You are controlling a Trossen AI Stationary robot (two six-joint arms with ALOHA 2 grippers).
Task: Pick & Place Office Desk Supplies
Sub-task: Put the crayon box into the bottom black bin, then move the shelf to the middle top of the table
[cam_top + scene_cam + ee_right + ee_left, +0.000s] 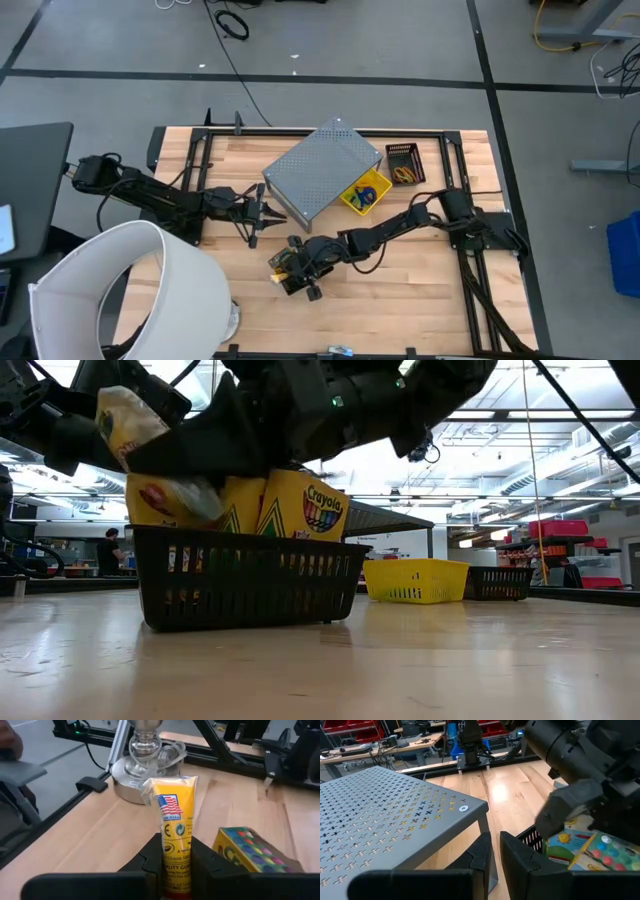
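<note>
My right gripper [176, 865] is shut on a yellow crayon packet in clear wrap [172, 815] and hovers over a small black basket [297, 280] near the table's middle. That basket [250, 585] holds upright yellow-and-green crayon boxes [300, 510] and a multicoloured packet [250, 852], which rest inside it. My left gripper [495, 855] is slightly open and empty, between the grey perforated stand [325, 170] and the basket. A yellow basket [365, 192] holds blue items. A second black basket [403, 165] holds orange elastic loops. My right gripper pinches the yellow crayon packet between its two fingers at one end [175, 862], with the rest sticking out forward past the fingertips. It reaches in from the table's right. The packet [130, 420] is lifted clear and tilted above the black basket's rim.
A big white cylinder [130, 290] stands at the near left corner, its round base [145, 770] close to the basket. The grey stand takes up the table's middle far part. Bare wood [400, 290] lies near the front right. A black frame [200, 140] rims the table.
</note>
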